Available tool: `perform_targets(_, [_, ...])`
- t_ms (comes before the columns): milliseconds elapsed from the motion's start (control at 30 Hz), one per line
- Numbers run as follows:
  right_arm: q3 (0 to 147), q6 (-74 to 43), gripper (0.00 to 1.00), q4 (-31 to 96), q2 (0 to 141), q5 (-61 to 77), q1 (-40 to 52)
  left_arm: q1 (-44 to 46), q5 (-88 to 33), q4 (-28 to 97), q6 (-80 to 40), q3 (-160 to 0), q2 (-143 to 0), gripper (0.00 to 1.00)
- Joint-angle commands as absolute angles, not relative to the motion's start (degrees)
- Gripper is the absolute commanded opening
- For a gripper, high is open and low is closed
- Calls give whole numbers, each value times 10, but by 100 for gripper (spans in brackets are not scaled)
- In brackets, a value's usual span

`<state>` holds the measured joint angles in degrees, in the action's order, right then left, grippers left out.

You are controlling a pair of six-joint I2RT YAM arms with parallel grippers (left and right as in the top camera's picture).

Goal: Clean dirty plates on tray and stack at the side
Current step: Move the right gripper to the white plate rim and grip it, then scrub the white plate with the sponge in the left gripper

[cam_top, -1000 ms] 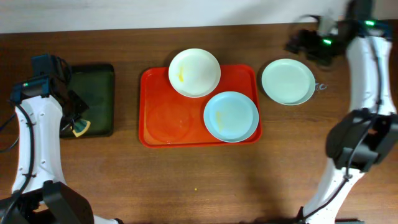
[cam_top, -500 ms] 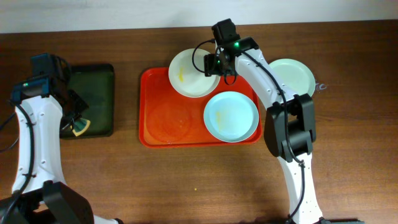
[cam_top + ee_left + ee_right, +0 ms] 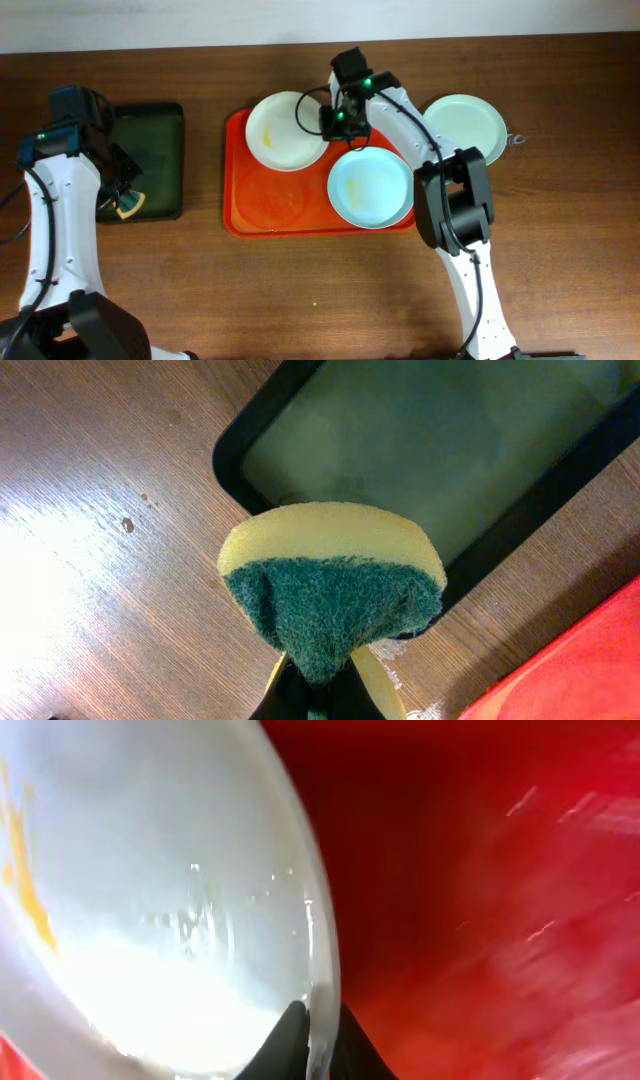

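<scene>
The white plate (image 3: 285, 132) with a yellow smear lies at the back left of the red-orange tray (image 3: 262, 205). My right gripper (image 3: 331, 124) is shut on its right rim. In the right wrist view the two dark fingers pinch the white plate's (image 3: 170, 920) edge at my right gripper (image 3: 318, 1028), above the red tray (image 3: 480, 870). One mint-blue plate (image 3: 370, 188) with faint yellow marks sits on the tray's right side. Another mint-blue plate (image 3: 463, 130) rests on the table to the right. My left gripper (image 3: 318, 695) is shut on a yellow-and-green sponge (image 3: 335, 585).
A black tray (image 3: 150, 150) lies on the table at the left, and my left gripper (image 3: 124, 204) hovers at its front edge. In the left wrist view the black tray's rim (image 3: 228, 448) is behind the sponge. A small metal item (image 3: 515, 139) lies beside the right-hand plate.
My right arm swung in from the far right to the white plate and its jaws closed on the rim. The white plate shifted left on the tray. The left arm stayed put.
</scene>
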<state>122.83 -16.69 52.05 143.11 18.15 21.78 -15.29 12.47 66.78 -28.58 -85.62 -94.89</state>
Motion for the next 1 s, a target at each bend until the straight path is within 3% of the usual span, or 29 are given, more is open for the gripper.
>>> perform_targets(0, [1228, -168, 10, 558, 1414, 210, 243, -156, 105, 668, -287, -863, -948, 0])
perform_targets(33, [1228, -168, 11, 578, 1414, 207, 248, -155, 86, 666, -287, -863, -948, 0])
perform_targets(67, [1228, -168, 20, 594, 1415, 193, 255, -155, 71, 665, -287, -863, -948, 0])
perform_targets(167, [1228, -163, 75, 580, 1415, 124, 262, -155, 66, 664, -286, -863, -948, 0])
perform_targets(267, [1228, -79, 81, 537, 1415, 102, 262, -155, 66, 663, -287, -856, -948, 0])
perform_targets(367, [1228, -104, 80, 527, 1423, 101, 263, -155, 62, 639, -287, -820, -948, 0])
perform_targets(467, [1228, -156, 64, 541, 1439, 103, 264, -155, 57, 625, -286, -804, -948, 0])
perform_targets(533, [1228, -157, 48, 546, 1444, 121, 269, -155, 15, 606, -245, -804, -948, 0])
perform_targets(600, [1228, -157, 24, 548, 1445, 122, 276, -152, -29, 585, -217, -804, -948, 0])
perform_targets(667, [1228, -157, 10, 554, 1445, 122, 288, -136, -52, 570, -215, -804, -948, 0])
perform_targets(967, [1228, -136, 8, 582, 1445, 109, 316, 17, -58, 473, -223, -793, -978, 0])
